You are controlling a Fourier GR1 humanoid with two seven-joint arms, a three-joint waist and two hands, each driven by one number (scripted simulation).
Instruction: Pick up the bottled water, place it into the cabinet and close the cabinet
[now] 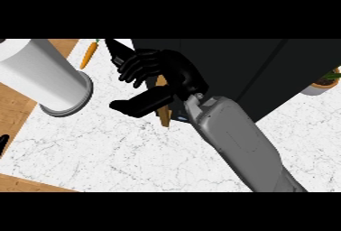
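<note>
- The bottled water cannot be made out anywhere. None is seen on the counter, and none is seen in a hand.
- A small bluish spot is seen just beside the wrist, at the foot of the cabinet. Whether it belongs to the bottle cannot be told.
- From this it is judged that the bottle has probably been put away already, though the cabinet's inside is hidden by the arm and by darkness.
- The right hand is held against the cabinet's front, spread wide: its fingers are fanned and only slightly bent, and the thumb is stretched well apart below them. Nothing is seen gripped.
- A wooden door edge is seen in the gap under the palm, standing out from the cabinet, so the door is judged not yet shut.
- Closing it is taken to be the step left.
- Counted: no bottle in plain sight, one cabinet, one door edge.
- One white cylinder stands on the counter at the left.
- One carrot lies beyond it, and one potted plant sits at the right edge.
- A dark sliver at the left edge may be the left hand; its state cannot be told.
</note>
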